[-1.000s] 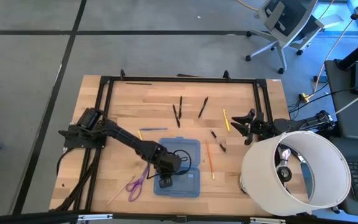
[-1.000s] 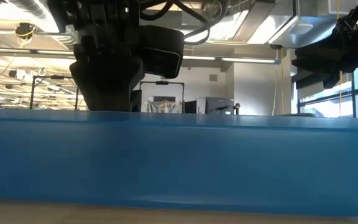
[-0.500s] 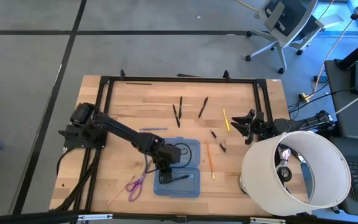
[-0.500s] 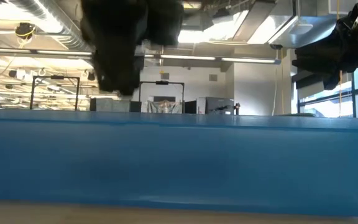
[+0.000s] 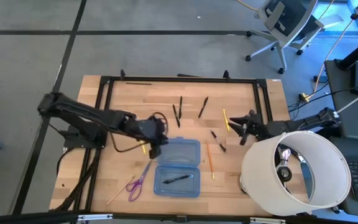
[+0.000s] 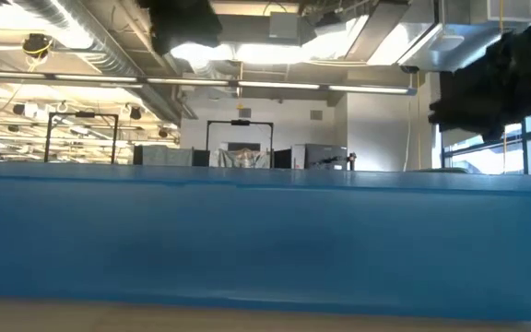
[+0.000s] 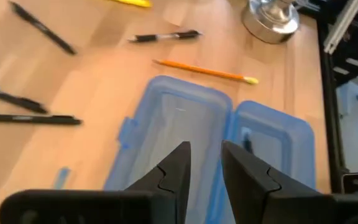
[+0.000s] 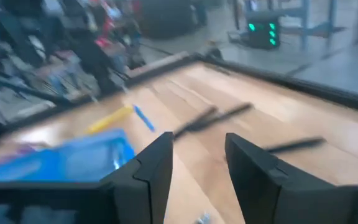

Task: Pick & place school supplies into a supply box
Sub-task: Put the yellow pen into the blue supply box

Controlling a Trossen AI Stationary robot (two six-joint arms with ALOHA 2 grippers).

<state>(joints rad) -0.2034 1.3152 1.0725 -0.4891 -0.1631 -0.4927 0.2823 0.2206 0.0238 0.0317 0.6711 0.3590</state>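
Note:
The supply box (image 5: 178,168) lies open on the table, a translucent blue case with two halves. One black pen (image 5: 178,179) lies in its near half. My left gripper (image 5: 156,139) hangs open above the box's far-left corner, nothing between its fingers (image 7: 205,163). Purple-handled scissors (image 5: 137,182) and a pale stick (image 5: 118,191) lie left of the box. An orange pencil (image 5: 209,159), a yellow pencil (image 5: 225,119) and black pens (image 5: 178,112) lie flat on the wood. My right gripper (image 5: 241,127) moves open at the right, holding nothing.
A large white drum (image 5: 297,168) stands at the near right, close to my right arm. A black frame (image 5: 179,79) runs along the table's far and side edges. In the low view the box's blue wall (image 6: 265,240) fills the lower part.
My left gripper has let go of the black pen, which now lies in the box's near half. It has risen out of the box and drawn back toward the table's left and far side, tipping up from pointing steeply down.

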